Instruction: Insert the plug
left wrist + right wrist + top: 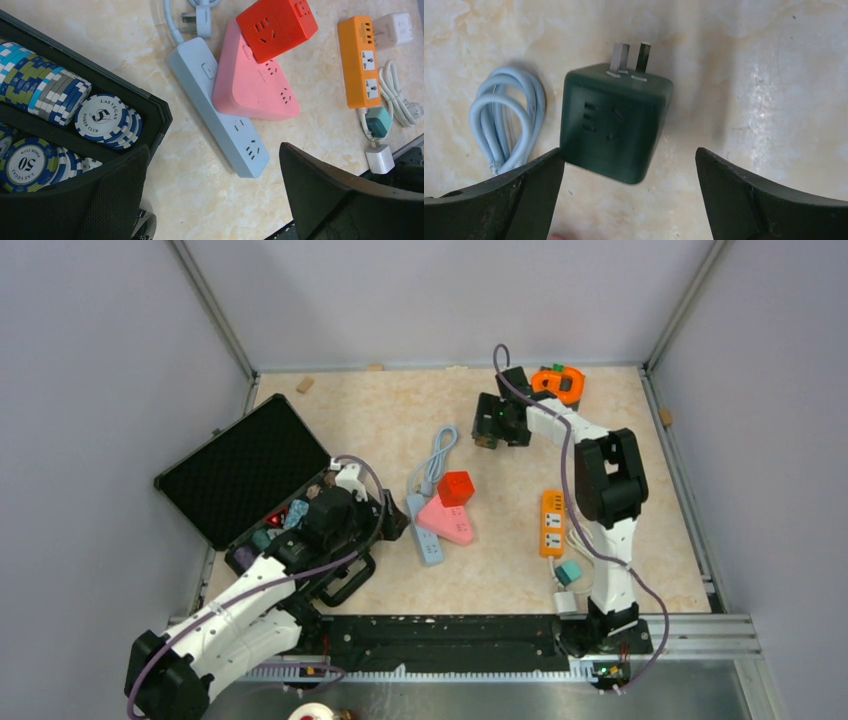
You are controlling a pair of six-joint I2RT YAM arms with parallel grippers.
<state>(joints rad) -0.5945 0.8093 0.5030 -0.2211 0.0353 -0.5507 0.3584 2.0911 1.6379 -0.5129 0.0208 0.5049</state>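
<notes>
A dark green cube plug (616, 125) lies on the table with its two metal prongs (629, 55) pointing away from me. My right gripper (629, 159) hangs open just above it, the left finger close to the cube's corner and the right finger well clear; nothing is gripped. In the top view that gripper (488, 425) is at the back of the table and covers the plug. My left gripper (214, 147) is open and empty over bare table beside the end of a light blue power strip (215, 105).
A pink triangular strip (255, 85) leans on the blue one, with a red cube socket (277, 25) on top. An orange strip (357, 60), teal plug (378, 121) and white adapters lie right. An open black case (240, 475) holds poker chips (107, 120). A coiled blue cable (509, 117) lies by the plug.
</notes>
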